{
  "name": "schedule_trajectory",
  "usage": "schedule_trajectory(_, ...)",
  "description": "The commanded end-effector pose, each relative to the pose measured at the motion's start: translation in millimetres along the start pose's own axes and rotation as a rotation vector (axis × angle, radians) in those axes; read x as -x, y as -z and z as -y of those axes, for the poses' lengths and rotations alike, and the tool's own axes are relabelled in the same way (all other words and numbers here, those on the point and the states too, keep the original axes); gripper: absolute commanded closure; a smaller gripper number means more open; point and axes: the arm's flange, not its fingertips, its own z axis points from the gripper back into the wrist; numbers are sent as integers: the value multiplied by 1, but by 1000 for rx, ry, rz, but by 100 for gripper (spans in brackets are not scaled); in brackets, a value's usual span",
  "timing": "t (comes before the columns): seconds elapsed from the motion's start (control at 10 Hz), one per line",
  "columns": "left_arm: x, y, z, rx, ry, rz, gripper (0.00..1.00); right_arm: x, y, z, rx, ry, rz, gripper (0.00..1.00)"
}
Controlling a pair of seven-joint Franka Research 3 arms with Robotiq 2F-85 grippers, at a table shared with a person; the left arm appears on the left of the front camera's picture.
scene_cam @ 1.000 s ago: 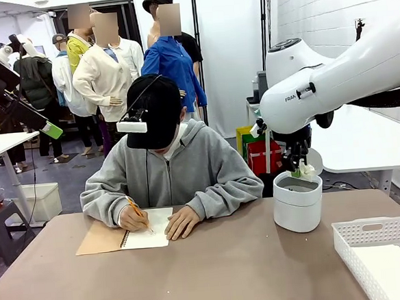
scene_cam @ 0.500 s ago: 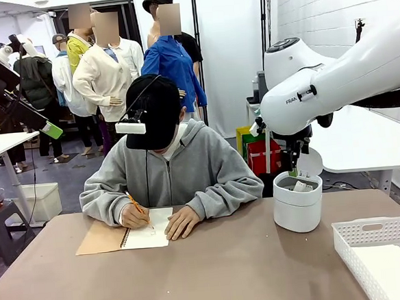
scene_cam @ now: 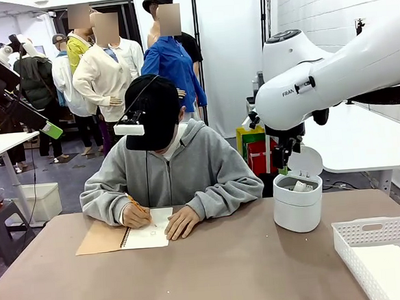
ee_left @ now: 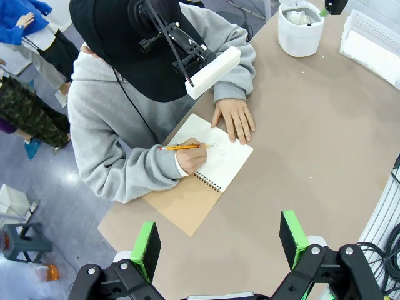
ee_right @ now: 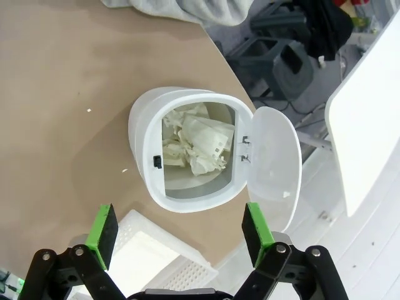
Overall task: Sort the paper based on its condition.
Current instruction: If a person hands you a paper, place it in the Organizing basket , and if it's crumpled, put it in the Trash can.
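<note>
1. The right gripper [ee_right: 180, 224] hangs over the far right of the brown table [scene_cam: 229, 278], its green pads spread wide with nothing between them.
2. Directly below it stands a round white plastic bin [scene_cam: 297, 210], its hinged lid [ee_right: 273, 159] flipped open.
3. Crumpled white paper wads [ee_right: 192, 147] lie inside the bin, apart from the gripper.
4. A white plastic lattice basket [scene_cam: 374, 237] sits at the near right corner, near the bin.
5. The left gripper [ee_left: 220, 242] is up above the table, its jaws also wide and empty.
6. Across the table, a person in a grey hoodie writes with an orange pencil [ee_left: 181, 147] in a spiral-bound notebook with a tan cover [ee_left: 219, 161]. The person's other hand [ee_left: 234, 119] rests flat on the table beside the page.
</note>
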Motion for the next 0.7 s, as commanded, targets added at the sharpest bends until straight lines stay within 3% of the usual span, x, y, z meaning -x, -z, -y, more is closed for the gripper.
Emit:
schedule_trajectory(0.0,0,0,-1,-7,-1,9,0,1,10,9,24,-8,-34,0)
schedule_trajectory(0.4,0,0,-1,-7,-1,9,0,3,10,6,10,-5,-23,0)
schedule_trajectory(0.6,0,0,-1,-7,-1,9,0,3,-20,-39,-63,-86,73,0)
